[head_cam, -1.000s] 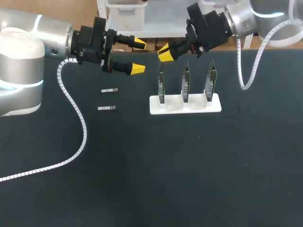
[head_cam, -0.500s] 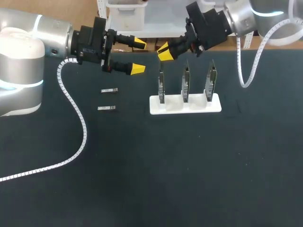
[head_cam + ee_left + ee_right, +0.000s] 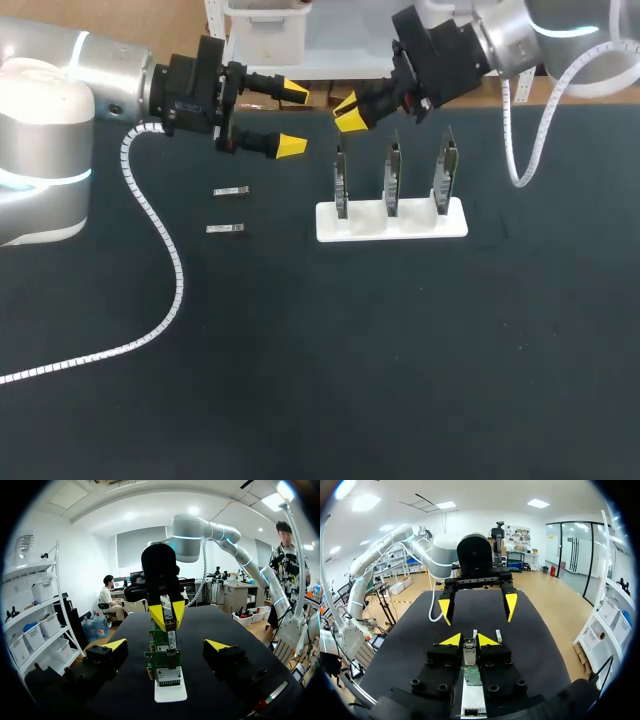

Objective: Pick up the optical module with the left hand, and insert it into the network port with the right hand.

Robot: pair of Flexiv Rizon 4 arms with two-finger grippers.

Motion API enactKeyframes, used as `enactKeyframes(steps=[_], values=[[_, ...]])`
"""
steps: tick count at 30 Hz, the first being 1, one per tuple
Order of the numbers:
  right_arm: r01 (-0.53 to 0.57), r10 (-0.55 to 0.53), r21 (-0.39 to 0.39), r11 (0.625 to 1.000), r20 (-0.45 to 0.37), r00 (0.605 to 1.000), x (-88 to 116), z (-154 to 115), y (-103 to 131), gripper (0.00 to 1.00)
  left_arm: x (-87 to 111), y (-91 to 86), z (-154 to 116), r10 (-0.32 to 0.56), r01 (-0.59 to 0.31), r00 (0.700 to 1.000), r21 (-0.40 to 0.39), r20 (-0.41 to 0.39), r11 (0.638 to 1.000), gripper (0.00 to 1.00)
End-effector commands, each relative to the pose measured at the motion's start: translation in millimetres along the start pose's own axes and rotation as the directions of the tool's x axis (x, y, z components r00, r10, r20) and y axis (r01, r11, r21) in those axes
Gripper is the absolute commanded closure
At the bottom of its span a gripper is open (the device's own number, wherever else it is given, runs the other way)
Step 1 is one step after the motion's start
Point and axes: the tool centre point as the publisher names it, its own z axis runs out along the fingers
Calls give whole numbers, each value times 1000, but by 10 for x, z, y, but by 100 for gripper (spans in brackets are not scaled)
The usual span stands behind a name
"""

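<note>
head view: left gripper (image 3: pixel 295 119) wide open, empty, hovering beyond optical module (image 3: pixel 230 191) lying flat on table (image 3: pixel 300 350). i'd pull back, drop straight, pinch its long sides. right gripper (image 3: pixel 348 112) narrow, above board rack (image 3: pixel 392 222).

L end effector (image 3: pixel 292 119) spread, R (image 3: pixel 348 110) aloft

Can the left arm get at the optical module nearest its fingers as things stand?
Probably yes. The left gripper hangs open close to that optical module, with nothing between them. The right gripper is off over the card rack.
</note>
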Motion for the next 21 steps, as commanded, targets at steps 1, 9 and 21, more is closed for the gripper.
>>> enactKeyframes(steps=[1, 9, 21], values=[[3, -3, 1, 1000, 0, 1000, 0, 15, 7, 100, 2, -4, 0, 1, -1, 1000, -1, -1, 1000, 0], [21, -21, 0, 1000, 10, 1000, -63, 17, 0, 100, 2, -4, 0, 1, -1, 1000, -1, -1, 1000, 0], [-1, 1, 1, 1000, 2, 1000, 6, 41, -19, 100, 2, -4, 0, 1, -1, 1000, -1, -1, 1000, 0]])
